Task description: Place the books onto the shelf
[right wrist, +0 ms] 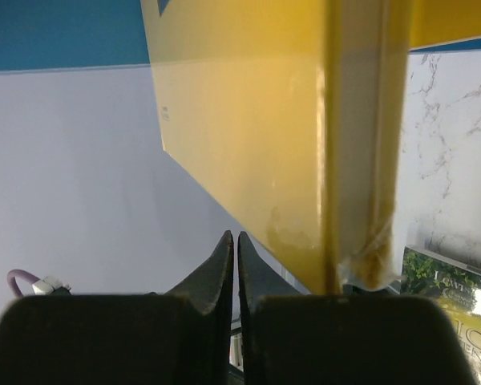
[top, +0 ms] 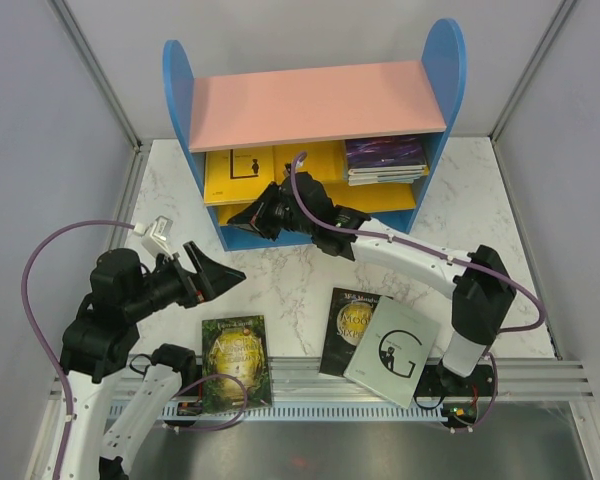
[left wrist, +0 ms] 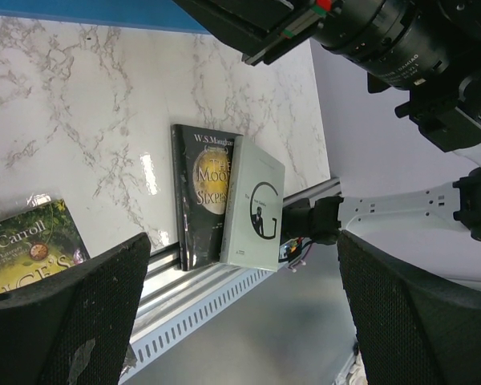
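The shelf (top: 310,100) stands at the back with its pink top and blue sides. A yellow book (top: 238,165) lies on its left part and a stack of books (top: 385,158) on its right. My right gripper (top: 238,216) is at the shelf's lower left corner. It (right wrist: 233,237) is shut with nothing between its fingers, just beside a yellow cover (right wrist: 248,120). My left gripper (top: 220,272) hangs open and empty (left wrist: 240,321) above the table. A green-gold book (top: 233,362), a black book (top: 348,325) and a grey "G" book (top: 392,350) lie at the front.
A slotted metal rail (top: 310,385) runs along the table's front edge, and the three front books overhang it. My right arm (top: 410,255) stretches diagonally across the marble top. Grey walls close in both sides.
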`<state>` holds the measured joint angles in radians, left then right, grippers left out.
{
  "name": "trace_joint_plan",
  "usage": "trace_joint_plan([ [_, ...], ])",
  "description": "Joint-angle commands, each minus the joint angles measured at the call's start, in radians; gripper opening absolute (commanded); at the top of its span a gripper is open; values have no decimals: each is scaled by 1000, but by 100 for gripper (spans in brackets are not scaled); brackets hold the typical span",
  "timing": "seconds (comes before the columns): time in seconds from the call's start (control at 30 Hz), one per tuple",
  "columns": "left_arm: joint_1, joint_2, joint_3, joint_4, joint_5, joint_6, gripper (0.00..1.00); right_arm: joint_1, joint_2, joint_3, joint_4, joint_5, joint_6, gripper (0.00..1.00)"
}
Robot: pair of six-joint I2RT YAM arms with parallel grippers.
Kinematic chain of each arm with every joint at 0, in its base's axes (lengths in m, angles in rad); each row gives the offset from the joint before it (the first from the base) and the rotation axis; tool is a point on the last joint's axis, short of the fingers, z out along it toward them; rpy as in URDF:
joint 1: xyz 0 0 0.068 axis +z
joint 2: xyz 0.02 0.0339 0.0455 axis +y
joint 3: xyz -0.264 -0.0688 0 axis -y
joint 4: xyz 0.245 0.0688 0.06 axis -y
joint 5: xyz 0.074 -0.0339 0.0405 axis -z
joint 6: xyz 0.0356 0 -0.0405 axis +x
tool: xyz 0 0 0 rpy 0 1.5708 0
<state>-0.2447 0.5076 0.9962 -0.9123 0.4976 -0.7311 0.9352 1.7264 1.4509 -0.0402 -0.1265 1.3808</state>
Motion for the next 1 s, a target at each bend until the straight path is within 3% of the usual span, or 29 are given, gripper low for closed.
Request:
trace_joint_plan([
  [0.0,-2,20,45,-20,-13,39,99,-18,35,77,6,-5,6,5],
  [0.4,-4,58,68,-34,-24,82,99,-47,154,173,33,-38,73,4],
  [0.67,-4,81,73,-43,-48,93,100,-41,82,119,33,-76,-3,7],
  [0.73,-4,86,76,-51,-66,99,100,-26,12,54,31,-70,-35,13],
  [0.8,-2,89,76,-66,-85,105,100,-3,-66,-16,17,-67,-90,28],
  [0.83,-4,91,75,-72,-108,108,100,7,-92,-39,10,-61,-112,45],
  [0.93,-4,114,71,-134,-183,111,100,51,-178,-133,-32,-65,-180,61],
  [0.97,-4,123,64,-152,-203,111,100,59,-195,-158,-62,-74,-193,71],
])
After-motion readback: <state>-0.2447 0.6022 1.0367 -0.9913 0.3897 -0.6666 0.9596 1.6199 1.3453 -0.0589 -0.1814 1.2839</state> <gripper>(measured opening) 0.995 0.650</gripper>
